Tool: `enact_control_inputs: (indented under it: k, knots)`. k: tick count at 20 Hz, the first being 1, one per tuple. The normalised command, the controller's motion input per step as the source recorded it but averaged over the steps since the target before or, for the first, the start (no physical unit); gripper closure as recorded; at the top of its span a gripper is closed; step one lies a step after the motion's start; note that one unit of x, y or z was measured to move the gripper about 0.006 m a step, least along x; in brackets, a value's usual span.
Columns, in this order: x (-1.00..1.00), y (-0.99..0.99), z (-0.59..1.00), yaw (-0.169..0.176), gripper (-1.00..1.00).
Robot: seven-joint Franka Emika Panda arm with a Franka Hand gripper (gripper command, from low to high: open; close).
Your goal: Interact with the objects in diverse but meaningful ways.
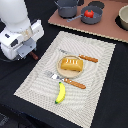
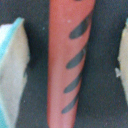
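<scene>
A reddish-brown sausage (image 2: 67, 60) with dark stripes lies on the black table, filling the wrist view. My gripper (image 2: 67, 67) is open around it, with a pale finger (image 2: 12, 70) on each side and dark gaps between. In the exterior view the gripper (image 1: 30, 52) is low at the left, off the mat, and one end of the sausage (image 1: 34, 56) pokes out beneath it. The bread loaf (image 1: 70, 64) rests on the tan plate (image 1: 61, 70). A yellow banana (image 1: 60, 93) lies on the mat. The red tomato (image 1: 88, 14) sits in a dark pan.
A beige placemat (image 1: 40, 82) covers the table's middle. A fork (image 1: 66, 79) and a knife (image 1: 83, 57) with orange handles flank the plate. At the back, a wooden board (image 1: 107, 30) carries a grey pot (image 1: 66, 8), the tomato's pan (image 1: 95, 17) and a bowl (image 1: 123, 18).
</scene>
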Motion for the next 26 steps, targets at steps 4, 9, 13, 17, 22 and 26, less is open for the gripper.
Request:
enact_control_inputs:
  k: [4,9,13,17,22,26]
  knots:
    - [-0.08,0.01,-0.19,0.0,1.0]
    - [-0.33,0.09,0.4,0.0,1.0]
    - [-0.33,0.39,1.0,0.0,1.0]
    - [0.44,0.61,1.0,0.0,1.0]
    - [0.75,0.72,1.0,0.0,1.0]
    - [0.7,0.66,0.93,0.0,1.0]
